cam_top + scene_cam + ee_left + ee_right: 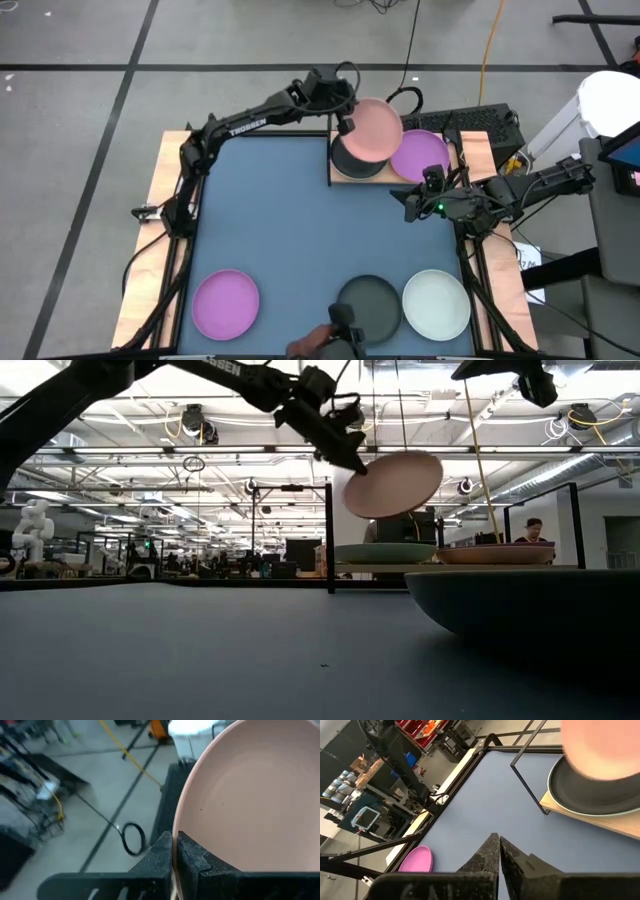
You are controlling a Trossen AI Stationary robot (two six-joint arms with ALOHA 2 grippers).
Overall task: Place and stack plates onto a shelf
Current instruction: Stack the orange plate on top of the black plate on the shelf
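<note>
My left gripper point(345, 122) is shut on a pink plate point(378, 128) held in the air over the shelf point(380, 178), a light-wood board with a black rail point(330, 160) at its left end. Under the pink plate a black plate point(352, 160) rests on the shelf, with a pale rim point(585, 810) showing beneath it. A purple plate point(420, 155) sits on the shelf's right half. My right gripper point(408, 205) is shut and holds nothing; it hovers above the mat just near of the shelf. A purple plate point(225, 303), a black plate point(370, 305) and a mint plate point(436, 303) lie by the near edge. My left gripper pinches the pink plate's rim point(176, 827) between its two fingers point(160, 855), on the plate's left side. The fingers reach it slanting down from the far left. The plate point(395, 484) is lifted clear and tilted, its free side lower, above the shelf's black plate.
The dark-blue mat point(290, 220) lies bare between the shelf and the near row of plates. Wooden strips point(165, 180) edge the table. A small dark object point(340, 325) sits at the near edge beside the black plate. A keyboard point(480, 122) lies beyond the shelf.
</note>
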